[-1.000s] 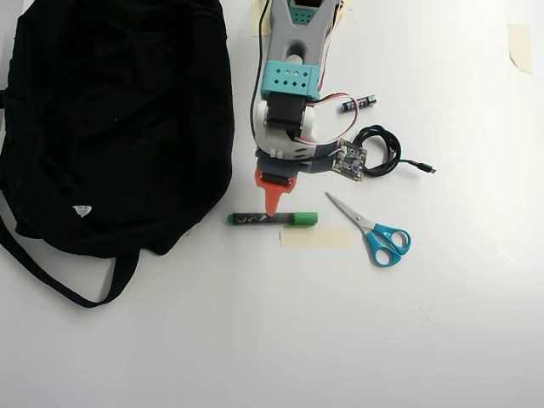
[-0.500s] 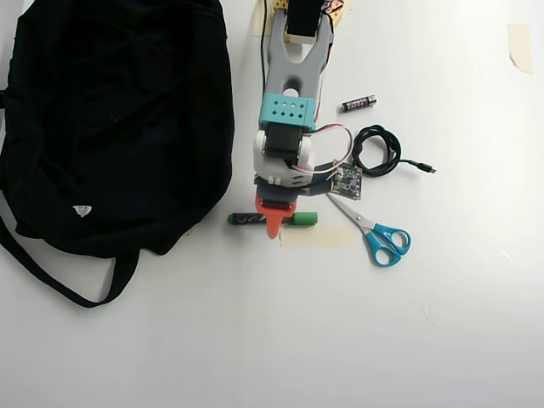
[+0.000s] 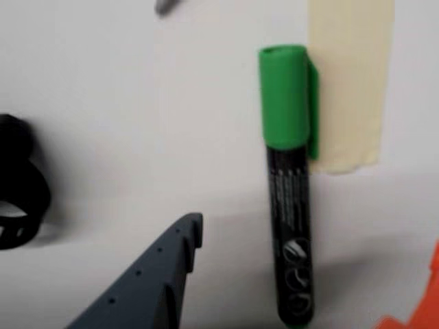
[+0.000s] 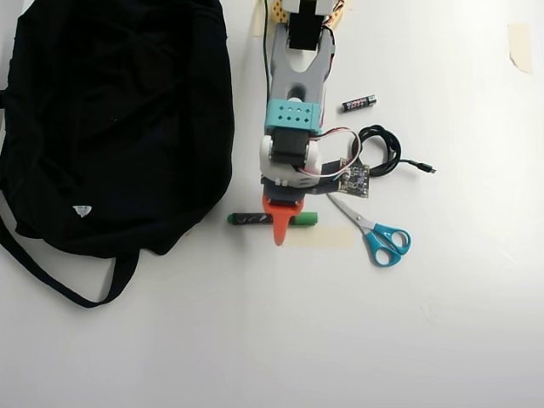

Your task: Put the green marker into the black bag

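Plain white table [image 4: 272,340] under even light, soft shadows.

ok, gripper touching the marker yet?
Apart. The wrist view shows bare table between the marker and both fingers, grey on one side, orange at the other edge; the gripper straddles it, open.

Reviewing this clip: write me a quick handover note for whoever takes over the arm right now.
Gripper: open, low over the green marker, one finger on each side of it, not closed.
Green marker: flat on the table, cap beside the tape strip, right of the black bag in the overhead view.
Done: approach and straddle.
Left: close, lift, carry to the black bag, release.
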Available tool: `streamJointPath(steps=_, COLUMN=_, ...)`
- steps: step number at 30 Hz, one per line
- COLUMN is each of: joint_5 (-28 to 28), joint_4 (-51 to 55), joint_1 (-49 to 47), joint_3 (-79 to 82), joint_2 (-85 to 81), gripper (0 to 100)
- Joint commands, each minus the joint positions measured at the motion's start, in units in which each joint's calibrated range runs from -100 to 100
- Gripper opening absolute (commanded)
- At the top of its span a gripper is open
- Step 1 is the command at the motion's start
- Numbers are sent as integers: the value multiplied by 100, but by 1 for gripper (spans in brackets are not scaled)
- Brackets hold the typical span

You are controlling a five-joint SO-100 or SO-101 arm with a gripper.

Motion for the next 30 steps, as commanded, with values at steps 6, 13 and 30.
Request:
streamJointPath(steps=6, joint_5=59, joint_4=178, joint_1=-90, joint_3=-496, joint_2=276, gripper=42)
streamJointPath(steps=13, joint_5=59, joint_4=479, joint_1=-53, joint_3=-1125, joint_2=666, gripper=42)
streamJointPath(steps=30, joint_5=59, joint_4=531, joint_1=29, joint_3=-1530, joint_2=1131, gripper=42)
